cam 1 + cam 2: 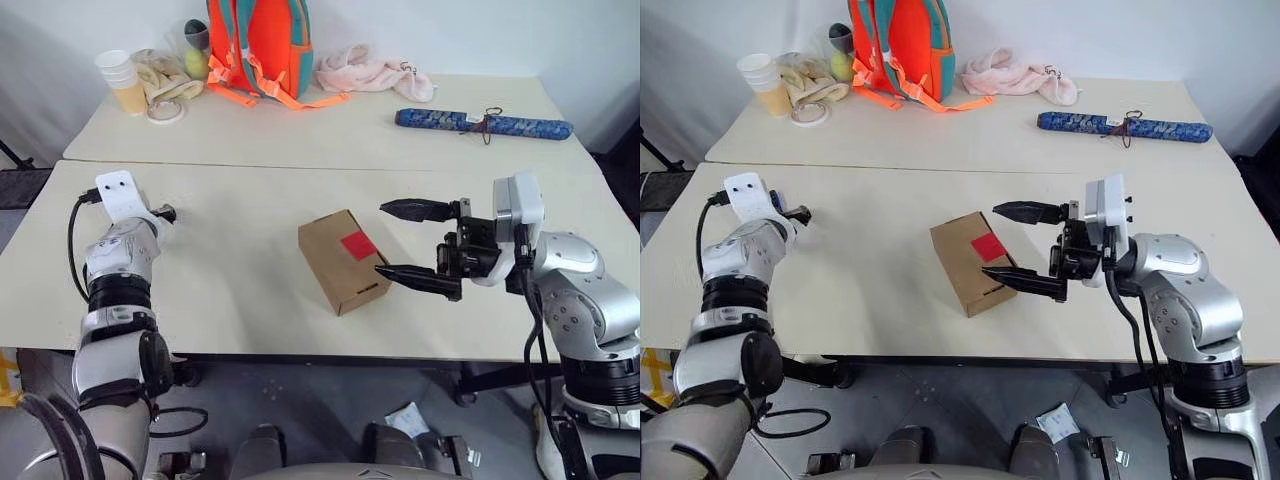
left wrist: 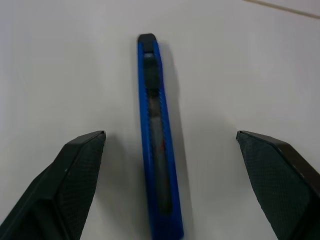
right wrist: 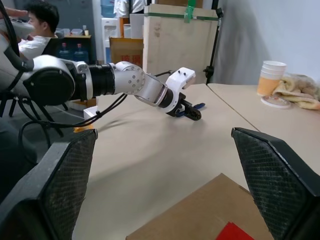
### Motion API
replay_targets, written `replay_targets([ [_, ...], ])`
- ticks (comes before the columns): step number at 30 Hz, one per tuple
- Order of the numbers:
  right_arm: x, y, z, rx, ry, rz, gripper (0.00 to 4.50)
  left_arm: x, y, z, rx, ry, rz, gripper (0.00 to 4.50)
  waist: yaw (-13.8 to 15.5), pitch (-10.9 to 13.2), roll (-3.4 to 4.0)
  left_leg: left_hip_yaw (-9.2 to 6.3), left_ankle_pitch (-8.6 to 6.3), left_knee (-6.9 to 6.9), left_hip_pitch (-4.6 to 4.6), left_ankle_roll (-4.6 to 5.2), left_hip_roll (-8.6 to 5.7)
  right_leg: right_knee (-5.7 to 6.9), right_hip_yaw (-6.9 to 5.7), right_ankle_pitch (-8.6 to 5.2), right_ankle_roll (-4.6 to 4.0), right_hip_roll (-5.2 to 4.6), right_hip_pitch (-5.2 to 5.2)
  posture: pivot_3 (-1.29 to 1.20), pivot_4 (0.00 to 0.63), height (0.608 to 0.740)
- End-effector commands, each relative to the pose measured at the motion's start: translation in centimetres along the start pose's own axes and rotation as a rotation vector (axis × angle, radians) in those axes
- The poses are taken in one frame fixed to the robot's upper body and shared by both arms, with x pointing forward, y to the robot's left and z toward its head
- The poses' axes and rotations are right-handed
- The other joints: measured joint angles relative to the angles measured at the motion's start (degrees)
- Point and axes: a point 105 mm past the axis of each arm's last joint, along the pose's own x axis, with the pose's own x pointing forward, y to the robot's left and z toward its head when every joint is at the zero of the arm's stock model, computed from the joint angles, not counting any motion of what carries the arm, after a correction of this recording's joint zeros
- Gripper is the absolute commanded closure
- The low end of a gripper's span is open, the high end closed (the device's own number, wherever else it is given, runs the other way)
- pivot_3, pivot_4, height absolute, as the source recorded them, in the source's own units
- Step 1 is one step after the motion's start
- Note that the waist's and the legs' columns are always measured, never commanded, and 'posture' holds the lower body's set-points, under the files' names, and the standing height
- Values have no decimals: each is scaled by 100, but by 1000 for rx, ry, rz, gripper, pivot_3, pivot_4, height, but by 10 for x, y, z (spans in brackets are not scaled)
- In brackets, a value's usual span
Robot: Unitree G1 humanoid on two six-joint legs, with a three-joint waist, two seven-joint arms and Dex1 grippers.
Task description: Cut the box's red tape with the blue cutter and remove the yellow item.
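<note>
Here, blue cutter (image 2: 159,145) between spread left gripper (image 2: 170,185) fingers

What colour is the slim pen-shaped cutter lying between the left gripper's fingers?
Blue with a dark centre slider: the slim pen-shaped cutter shows best in the left wrist view.

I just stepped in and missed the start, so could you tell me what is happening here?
The robot is reaching its left hand, fingers open, over the blue cutter lying on the table; nothing is gripped yet. Its right hand hovers open beside the cardboard box, which is closed, with its red tape uncut.
</note>
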Motion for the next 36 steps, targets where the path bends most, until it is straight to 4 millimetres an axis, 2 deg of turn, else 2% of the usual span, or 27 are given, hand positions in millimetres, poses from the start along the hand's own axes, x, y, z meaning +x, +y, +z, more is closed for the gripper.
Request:
replay_targets([
  [1,1,4,11,-46,-36,-5,0,4,10,-6,2,25,45,47,-1,0,0,0,0,0,0,0,0,0,0,0,0,0,0,0,150,740],
  [4,2,4,12,-52,-43,-15,0,6,5,-9,-23,53,20,542,-2,0,1,0,0,1,2,0,0,2,1,0,0,0,0,0,150,740],
  [7,2,4,12,-54,-47,-18,0,6,2,-14,-25,77,-2,1439,-4,-1,1,0,0,1,2,0,-1,4,2,0,0,0,0,0,150,740],
  [16,0,4,11,-59,-45,-33,0,6,15,-27,-61,123,41,4034,5,-2,3,0,0,4,3,0,-3,5,3,1,2,-2,2,0,150,740],
  [21,1,4,10,-57,-48,-30,0,4,10,-25,-46,127,0,4036,-4,-3,5,0,0,3,4,0,-3,5,4,1,2,-2,2,0,150,740],
  [23,1,4,11,-57,-46,-28,0,-1,5,-13,-2,87,-79,4036,1,-3,6,0,0,3,4,0,-3,5,4,1,2,-2,2,0,150,740],
  [26,-1,4,11,-56,-38,-28,0,-25,-6,18,16,-59,-307,4036,-11,-3,6,1,0,1,3,0,-3,7,6,1,2,-2,0,0,150,740],
  [29,-4,6,11,-53,-30,-32,0,-58,-1,29,29,-109,-519,4036,-15,0,2,0,0,-2,-2,0,-1,9,6,1,2,-2,-8,0,150,740],
  [32,-7,7,9,-42,-20,-39,0,-113,3,23,244,-141,-850,4036,-133,3,-3,2,0,-15,-4,0,0,10,9,1,2,-1,-20,0,150,740],
  [36,-10,12,6,-24,3,-31,0,-179,3,-2,458,-47,-1249,4036,-117,14,20,17,-1,-29,-5,-1,2,10,14,-1,-1,-3,-36,0,150,740],
])
